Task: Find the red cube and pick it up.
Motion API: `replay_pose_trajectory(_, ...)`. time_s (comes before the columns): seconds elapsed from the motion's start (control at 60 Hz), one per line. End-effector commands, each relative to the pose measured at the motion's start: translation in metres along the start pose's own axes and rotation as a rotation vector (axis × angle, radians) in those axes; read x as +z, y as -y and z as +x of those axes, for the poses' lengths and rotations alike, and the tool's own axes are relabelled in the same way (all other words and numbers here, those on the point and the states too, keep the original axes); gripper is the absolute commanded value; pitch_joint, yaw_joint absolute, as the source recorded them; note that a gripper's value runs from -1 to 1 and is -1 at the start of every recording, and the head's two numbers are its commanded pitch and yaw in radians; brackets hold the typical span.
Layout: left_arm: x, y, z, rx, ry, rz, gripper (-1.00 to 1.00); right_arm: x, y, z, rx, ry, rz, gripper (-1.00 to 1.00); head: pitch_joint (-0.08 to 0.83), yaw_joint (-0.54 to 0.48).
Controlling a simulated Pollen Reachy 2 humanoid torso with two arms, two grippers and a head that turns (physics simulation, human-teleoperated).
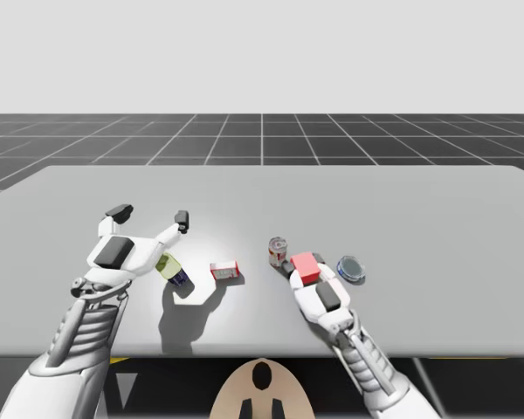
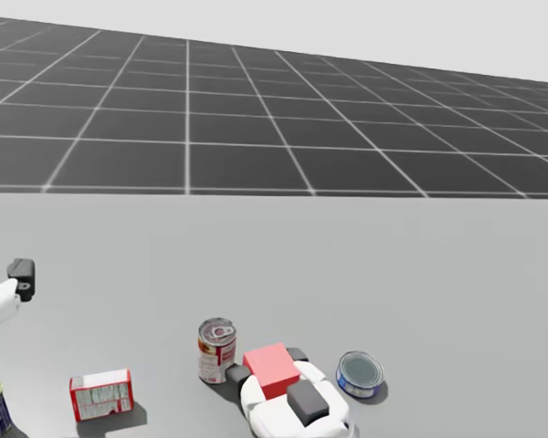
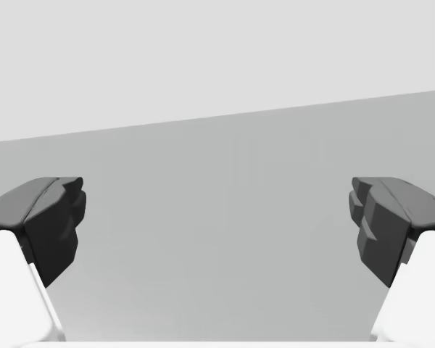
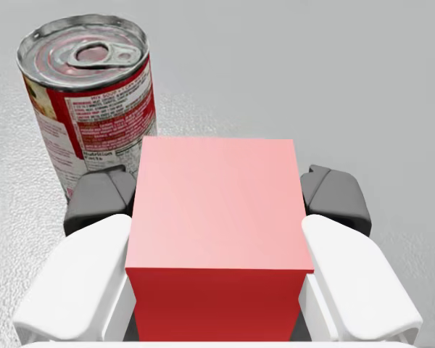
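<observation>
The red cube (image 1: 306,265) sits between the fingers of my right gripper (image 1: 304,262), which is shut on it from both sides. In the right wrist view the red cube (image 4: 219,217) is pressed between the two dark fingertips of the right gripper (image 4: 217,197). The head view shows the red cube (image 2: 271,368) in that gripper (image 2: 267,365), right of the middle at the near side of the table. My left gripper (image 1: 151,216) hovers open over the left part of the table, far from the cube. In its own wrist view the left gripper (image 3: 217,217) has nothing between its fingers.
A red-labelled can (image 1: 278,250) stands upright just left of the cube, close to one finger. A flat blue tin (image 1: 351,268) lies to its right. A small red and white box (image 1: 225,271) and a yellow-green and blue can (image 1: 173,270) lie near my left arm on the grey table (image 1: 419,201).
</observation>
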Motion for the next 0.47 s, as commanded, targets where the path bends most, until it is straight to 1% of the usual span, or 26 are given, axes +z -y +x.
replay_pose_trajectory(0.017,-0.001,-0.001,0.0,0.002,0.001,0.0,-1.0,0.012,-0.014,0.033,-0.059,0.072,0.013,1.0,0.35,-0.21)
replay_pose_trajectory(0.067,-0.001,-0.001,0.0,0.002,0.001,0.0,-1.0,0.016,-0.013,0.044,-0.047,0.1,0.013,1.0,0.351,-0.21)
replay_pose_trajectory(0.083,-0.001,-0.001,0.001,0.002,0.001,0.0,-1.0,0.021,-0.012,0.056,-0.035,0.129,0.015,1.0,0.352,-0.21)
replay_pose_trajectory(0.133,-0.001,-0.001,0.001,0.002,0.001,0.0,-1.0,0.026,-0.011,0.068,-0.019,0.163,0.011,1.0,0.353,-0.21)
replay_pose_trajectory(0.15,-0.001,-0.001,0.001,0.002,0.001,-0.001,-1.0,0.031,-0.011,0.081,-0.009,0.193,0.012,1.0,0.354,-0.21)
replay_pose_trajectory(0.2,-0.001,-0.001,0.0,0.002,0.001,-0.001,-1.0,0.037,-0.01,0.093,0.006,0.225,0.01,1.0,0.354,-0.21)
replay_pose_trajectory(0.267,-0.001,-0.002,0.001,0.002,0.001,0.0,-1.0,0.049,-0.011,0.118,0.033,0.293,0.01,1.0,0.352,-0.21)
replay_pose_trajectory(0.3,-0.001,-0.002,0.001,0.002,0.001,0.0,-1.0,0.052,-0.011,0.124,0.036,0.31,0.013,1.0,0.352,-0.21)
replay_pose_trajectory(0.317,-0.001,-0.002,0.001,0.002,0.002,0.0,-1.0,0.058,-0.012,0.134,0.036,0.337,0.016,1.0,0.349,-0.21)
replay_pose_trajectory(0.383,-0.001,-0.002,0.001,0.002,0.002,-0.001,-1.0,0.066,-0.013,0.148,0.034,0.382,0.017,1.0,0.346,-0.21)
replay_pose_trajectory(0.4,-0.001,-0.002,0.0,0.002,0.002,-0.001,-1.0,0.072,-0.013,0.159,0.038,0.418,0.016,1.0,0.345,-0.21)
replay_pose_trajectory(0.467,-0.001,-0.002,0.001,0.003,0.002,-0.002,-1.0,0.084,-0.013,0.176,0.049,0.486,0.007,1.0,0.343,-0.21)
